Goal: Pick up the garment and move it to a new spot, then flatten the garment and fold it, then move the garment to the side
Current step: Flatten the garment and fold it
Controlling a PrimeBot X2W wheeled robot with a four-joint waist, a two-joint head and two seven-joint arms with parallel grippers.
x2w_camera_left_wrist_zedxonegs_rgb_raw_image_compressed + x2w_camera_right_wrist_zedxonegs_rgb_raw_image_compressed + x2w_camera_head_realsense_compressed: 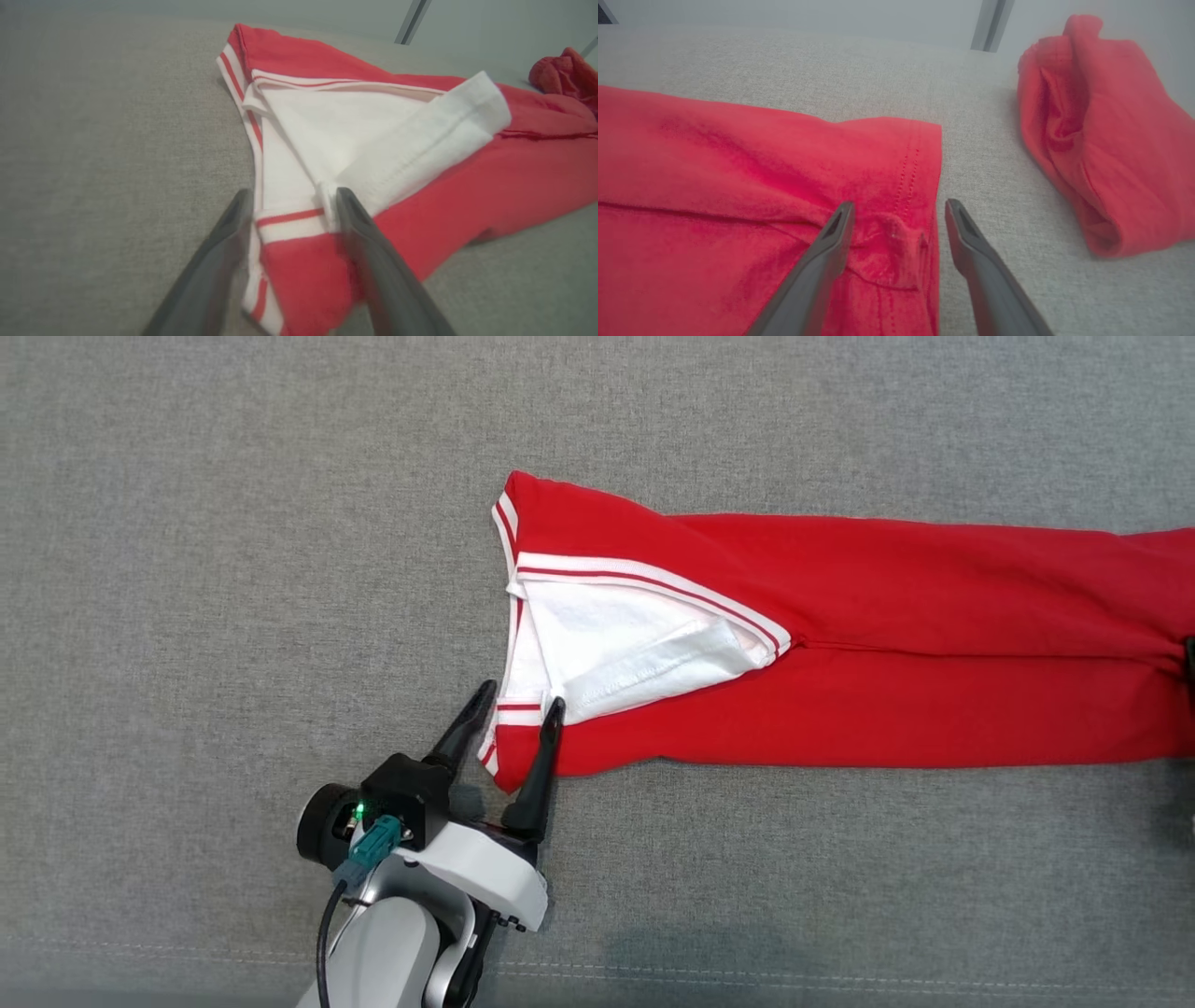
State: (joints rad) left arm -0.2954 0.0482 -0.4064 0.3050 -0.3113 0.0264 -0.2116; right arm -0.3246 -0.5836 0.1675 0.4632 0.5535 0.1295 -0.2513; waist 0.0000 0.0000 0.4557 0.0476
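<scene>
The garment (pixel 887 644) is red with white, red-striped trim and a white inner panel. It lies folded into a long band across the grey surface. My left gripper (pixel 523 695) stands open at its near left corner, one finger on each side of the striped trim (pixel 289 219). In the left wrist view the left gripper (pixel 294 193) has that corner lying loose between its fingers. My right gripper (pixel 900 204) is open over the opposite, stitched end of the garment (pixel 714 186), where a small puckered bump of fabric sits between the fingers.
A second red cloth (pixel 1106 140) lies bunched to the right of the garment's hem end, also seen as the red bundle (pixel 565 70) far off. Grey fabric surface (pixel 233 569) stretches wide to the left and front.
</scene>
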